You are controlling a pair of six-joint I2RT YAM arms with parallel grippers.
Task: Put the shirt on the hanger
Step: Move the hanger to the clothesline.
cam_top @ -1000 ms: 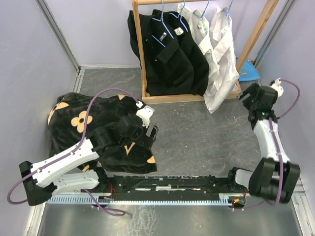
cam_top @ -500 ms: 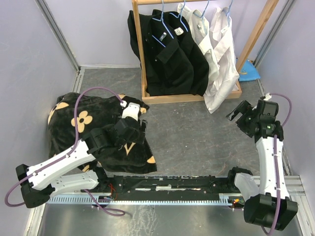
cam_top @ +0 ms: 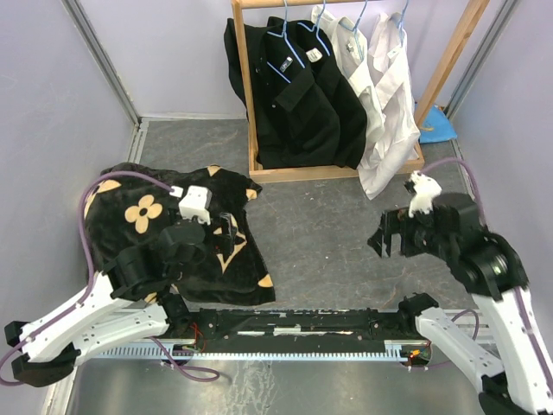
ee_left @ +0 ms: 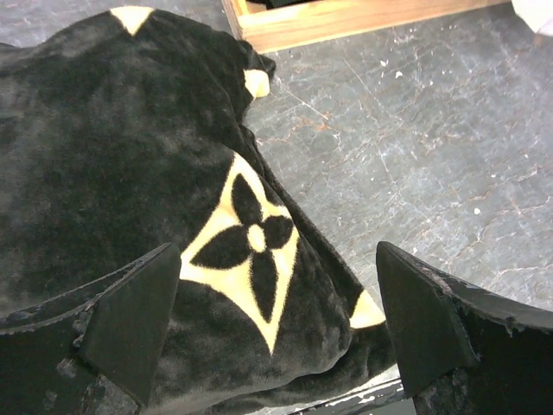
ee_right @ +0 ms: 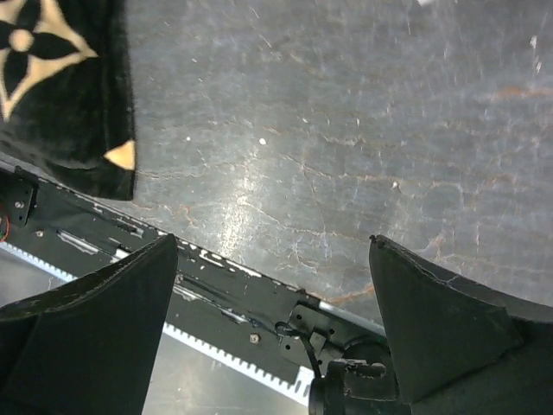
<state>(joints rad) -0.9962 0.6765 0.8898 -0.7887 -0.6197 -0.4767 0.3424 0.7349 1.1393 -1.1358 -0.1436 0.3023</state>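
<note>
Grey, stone-patterned tabletop [cam_top: 328, 225] between pale lilac walls; we take the wooden clothes rack [cam_top: 333, 172] at the far side as our reference. We note the shirt [cam_top: 390, 95] hanging at the rack's right end on the hanger [cam_top: 403, 17], its hem draped over the rack's base rail. Black shirts [cam_top: 294, 95] hang further left on the same rack. Left claw [ee_left: 276, 259]: spread wide, holding nothing, above the black flower-motif cloth [cam_top: 147, 216] that lies near-left of the rack. Right claw [ee_right: 272, 246]: likewise spread and empty, over bare tabletop in front of the rack's right end.
</note>
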